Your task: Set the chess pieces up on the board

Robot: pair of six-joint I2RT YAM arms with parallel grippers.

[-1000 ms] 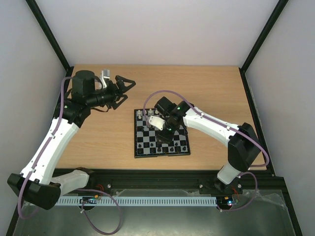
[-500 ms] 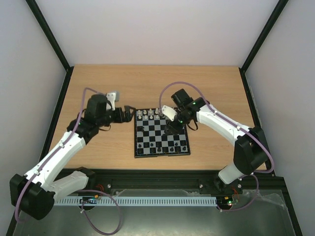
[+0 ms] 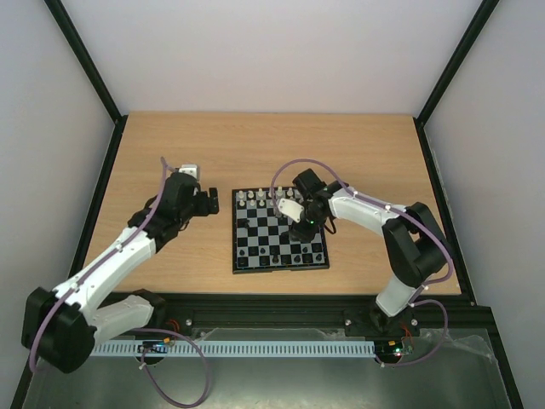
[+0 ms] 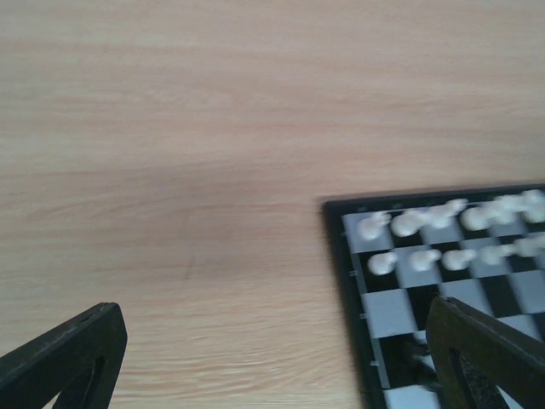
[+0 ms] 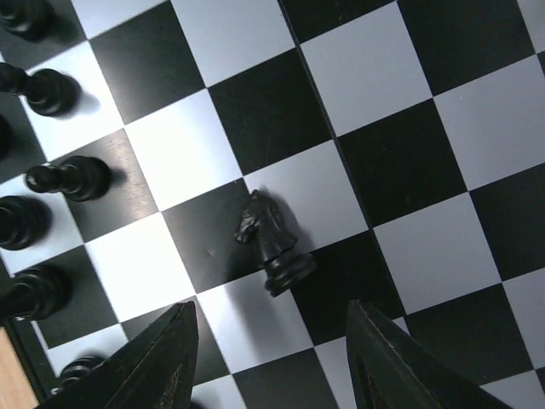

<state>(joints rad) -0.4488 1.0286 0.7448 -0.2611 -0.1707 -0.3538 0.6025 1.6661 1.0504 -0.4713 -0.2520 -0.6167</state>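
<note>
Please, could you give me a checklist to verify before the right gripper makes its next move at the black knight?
1. Right gripper jaws apart and empty: ok.
2. Small black knight chess piece centred ahead of its fingers: ok.
3. Knight standing upright: not ok, it seems to lie on its side.
4. Black pawns clear of the fingers: ok, they are off to one side.
5. Left gripper away from the glossy chequered board: ok, open over the wooden table beside it.
6. Knight's home square free: cannot tell.
</note>
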